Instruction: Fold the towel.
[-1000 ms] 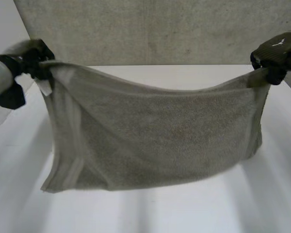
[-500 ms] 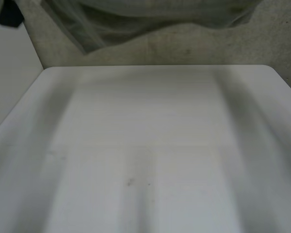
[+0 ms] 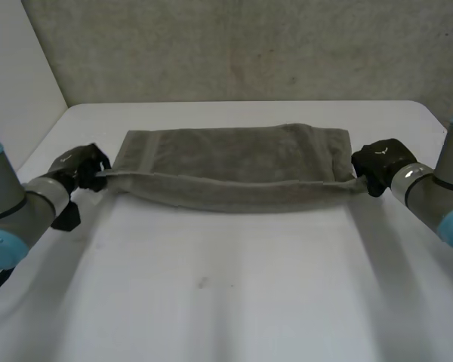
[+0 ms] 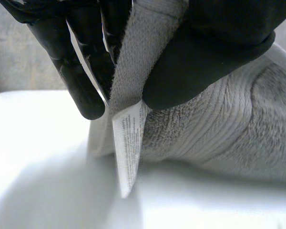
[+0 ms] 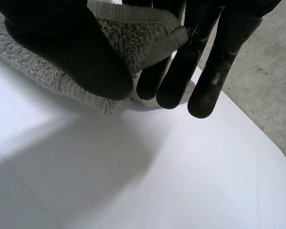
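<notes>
Grey terry towel lay on the far half of the white surface, near edge taut between left hand and right hand, fingers pinching each corner; the step wanted even tension, level corners and a joint release.

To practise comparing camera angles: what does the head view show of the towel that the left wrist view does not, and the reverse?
Head view: the whole towel stretched across the white table, with the right hand holding its other end. Left wrist view: a white label hanging from the pinched edge. Both: the left hand pinching the towel's corner.
</notes>
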Controlling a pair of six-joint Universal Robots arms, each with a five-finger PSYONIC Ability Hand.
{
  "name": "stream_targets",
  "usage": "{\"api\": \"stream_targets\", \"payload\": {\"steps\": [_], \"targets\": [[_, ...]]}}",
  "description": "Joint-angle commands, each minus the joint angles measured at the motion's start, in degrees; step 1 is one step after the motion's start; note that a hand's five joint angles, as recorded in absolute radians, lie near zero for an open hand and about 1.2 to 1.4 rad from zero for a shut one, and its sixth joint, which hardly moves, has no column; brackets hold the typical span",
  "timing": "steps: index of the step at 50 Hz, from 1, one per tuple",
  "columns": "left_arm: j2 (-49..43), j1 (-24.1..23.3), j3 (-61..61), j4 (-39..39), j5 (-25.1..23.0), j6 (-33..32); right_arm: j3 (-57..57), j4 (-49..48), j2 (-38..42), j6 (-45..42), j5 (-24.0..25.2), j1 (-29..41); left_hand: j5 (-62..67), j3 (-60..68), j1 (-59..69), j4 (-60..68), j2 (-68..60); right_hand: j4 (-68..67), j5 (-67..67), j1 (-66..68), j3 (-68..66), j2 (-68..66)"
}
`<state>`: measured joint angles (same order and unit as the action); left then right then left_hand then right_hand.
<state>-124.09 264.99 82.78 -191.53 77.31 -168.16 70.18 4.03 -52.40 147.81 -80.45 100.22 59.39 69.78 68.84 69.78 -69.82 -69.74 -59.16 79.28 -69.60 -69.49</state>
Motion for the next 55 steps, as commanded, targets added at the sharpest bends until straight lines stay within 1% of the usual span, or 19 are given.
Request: {"api": "stream_targets", "payload": {"steps": [1,3,8,12,14,19,24,28,32,34,35,39,44,46,51,52,53,54,55], "targets": [[7.27,3.42,7.82,3.26,-3.47,-6.56,6.46,1.07,-9.47,-1.39,0.2,-0.46,10.61,10.22,11.16,10.22,-10.18,-10.26,-10.84,0.72,-10.4,-10.51],[9.31,3.86,9.77,3.62,-4.27,-7.27,9.96,4.12,-13.93,-4.18,0.11,-1.34,10.61,10.22,11.16,10.22,-10.18,-10.26,-10.84,0.72,-10.4,-10.51],[15.63,5.8,16.1,5.29,-5.68,-8.23,15.58,11.94,-19.39,-11.2,0.03,-5.02,10.61,10.22,11.16,10.22,-10.18,-10.26,-10.84,0.72,-10.4,-10.51],[22.72,7.55,21.62,9.31,-7.43,-9.98,19.47,16.8,-22.39,-15.54,0.03,-7.5,10.61,10.22,11.16,10.22,-10.18,-10.26,-10.84,0.72,-10.4,-10.51],[25.71,8.08,23.29,11.33,-8.4,-10.86,22.62,19.95,-27.55,-18.25,0.2,-8.72,10.61,10.22,11.16,10.22,-10.18,-10.26,-10.84,0.72,-10.4,-10.51],[31.81,10.02,26.2,16.1,-12.36,-14.21,25.18,19.97,-33.37,-18.53,0.55,-10.22,10.61,10.22,11.16,10.22,-10.18,-10.26,-10.84,0.72,-10.4,-10.51],[33.83,10.46,26.56,16.89,-15.08,-15.18,25.36,16.38,-33.73,-17.74,3.27,-10.31,10.61,10.22,11.16,10.22,-10.18,-10.26,-10.84,0.72,-10.4,-10.51],[31.82,9.84,24.2,16.02,-14.91,-15.26,24.83,11.88,-32.85,-15.01,4.16,-10.22,10.61,10.22,11.16,10.22,-10.18,-10.26,-10.84,0.72,-10.4,-10.51],[26.09,8.79,20.05,13.37,-14.56,-14.91,21.68,6.45,-25.06,-11.15,3.46,-9.87,10.61,10.22,11.16,10.22,-10.18,-10.26,-10.84,0.72,-10.4,-10.51],[20.32,6.95,14.46,11.62,-14.3,-14.48,20.0,5.29,-22.74,-10.53,3.1,-9.69,10.61,10.22,11.16,10.22,-10.18,-10.26,-10.84,0.72,-10.4,-10.51],[20.29,6.94,14.43,11.61,-14.29,-14.47,18.43,4.85,-20.57,-9.92,2.41,-9.52,10.61,10.22,11.16,10.22,-10.18,-10.26,-10.84,0.72,-10.4,-10.51],[11.27,3.61,5.06,10.82,-13.33,-14.04,15.6,4.06,-15.8,-8.15,0.55,-9.08,10.61,10.22,11.16,10.22,-10.18,-10.26,-10.84,0.72,-10.4,-10.51],[5.62,1.93,-1.22,10.47,-12.18,-12.89,8.24,-0.24,-7.12,-2.28,-3.04,-7.06,10.61,10.22,11.16,10.22,-10.18,-10.26,-10.84,0.72,-10.4,-10.51],[-0.68,1.23,-8.12,9.6,-8.78,-11.49,7.09,-1.38,-5.71,-1.22,-3.48,-6.88,10.61,10.22,11.16,10.22,-10.18,-10.26,-10.84,0.72,-10.4,-10.51],[-5.28,0.61,-13.16,10.12,-5.33,-10.87,6.11,-1.92,-4.99,0.02,-3.4,-6.53,10.61,10.22,11.16,10.22,-10.18,-10.26,-10.84,0.72,-10.4,-10.51],[-5.28,0.61,-13.0,10.29,-5.15,-10.78,6.37,-1.83,-5.51,0.46,-3.05,-6.44,10.61,10.22,11.16,10.22,-10.18,5.67,5.09,-15.21,5.53,5.42],[-5.28,0.61,-12.99,10.3,-5.15,-10.78,6.37,-1.83,-5.52,0.46,-3.05,-6.44,10.61,10.22,11.16,10.22,-10.18,5.83,5.25,-15.36,5.69,5.58],[-5.2,0.61,-12.56,10.47,-5.24,-10.78,7.16,-1.83,-6.65,1.07,-2.7,-6.27,10.61,10.22,11.16,10.22,-10.18,30.14,29.57,-39.68,30.0,29.89],[-5.2,0.61,-12.55,10.47,-5.24,-10.78,7.16,-1.83,-6.66,1.08,-2.7,-6.27,10.61,10.22,11.16,10.22,-10.18,30.39,29.81,-39.92,30.25,30.14]]}}
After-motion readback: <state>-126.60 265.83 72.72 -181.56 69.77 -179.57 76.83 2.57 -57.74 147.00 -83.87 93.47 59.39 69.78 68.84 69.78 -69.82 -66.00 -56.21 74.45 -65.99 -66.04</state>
